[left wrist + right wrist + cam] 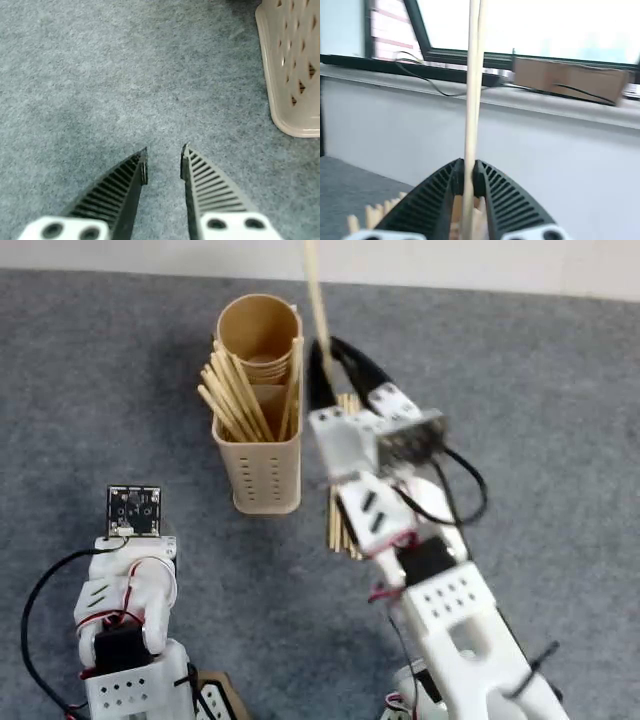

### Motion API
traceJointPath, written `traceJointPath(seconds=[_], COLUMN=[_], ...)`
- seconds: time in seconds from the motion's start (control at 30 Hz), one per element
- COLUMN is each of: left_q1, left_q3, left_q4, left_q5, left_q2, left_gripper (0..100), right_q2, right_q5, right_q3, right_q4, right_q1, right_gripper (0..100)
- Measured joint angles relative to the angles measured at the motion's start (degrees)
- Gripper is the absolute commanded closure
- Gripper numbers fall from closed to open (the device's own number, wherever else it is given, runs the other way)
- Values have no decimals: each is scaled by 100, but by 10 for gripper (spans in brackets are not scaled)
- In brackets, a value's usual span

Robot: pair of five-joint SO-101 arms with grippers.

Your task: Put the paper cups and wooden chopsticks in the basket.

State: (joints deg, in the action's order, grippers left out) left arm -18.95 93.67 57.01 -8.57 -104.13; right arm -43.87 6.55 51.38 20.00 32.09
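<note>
A beige perforated basket (262, 472) stands upright on the grey carpet, holding stacked paper cups (258, 335) and several wooden chopsticks (232, 400). Just right of it, my right gripper (328, 362) is shut on a pair of wooden chopsticks (313, 290) that stick up past the top of the high view. In the right wrist view those held chopsticks (472, 90) rise straight between the fingers of the right gripper (468, 172). More chopsticks (343, 525) lie on the carpet under that arm. My left gripper (164, 159) hovers open over bare carpet, with the basket (292, 70) off to one side.
The grey carpet (540, 400) spreads around the basket. A white wall, a window ledge and a cardboard box (567, 80) stand behind the table in the right wrist view. The left arm (130, 580) rests at the near left.
</note>
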Motion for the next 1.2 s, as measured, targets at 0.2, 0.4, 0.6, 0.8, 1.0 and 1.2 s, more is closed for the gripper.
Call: traceJointPath(seconds=[0.2, 0.4, 0.6, 0.8, 1.0, 1.2], left_q1=[0, 0, 0, 0, 0, 0], left_q3=[0, 0, 0, 0, 0, 0], left_q4=[0, 0, 0, 0, 0, 0], left_q5=[0, 0, 0, 0, 0, 0], left_q2=[0, 0, 0, 0, 0, 0], left_gripper=[871, 871, 871, 872, 872, 872], right_q2=[949, 1108, 1169, 1169, 1169, 1169], right_q5=[-941, -563, -448, -448, -448, -448], right_q3=[-826, -457, 668, 1231, 1327, 1327], right_q4=[114, 1055, 1811, 2242, 2374, 2374], right_q1=[167, 255, 598, 615, 615, 624], right_gripper=[993, 993, 993, 993, 988, 841])
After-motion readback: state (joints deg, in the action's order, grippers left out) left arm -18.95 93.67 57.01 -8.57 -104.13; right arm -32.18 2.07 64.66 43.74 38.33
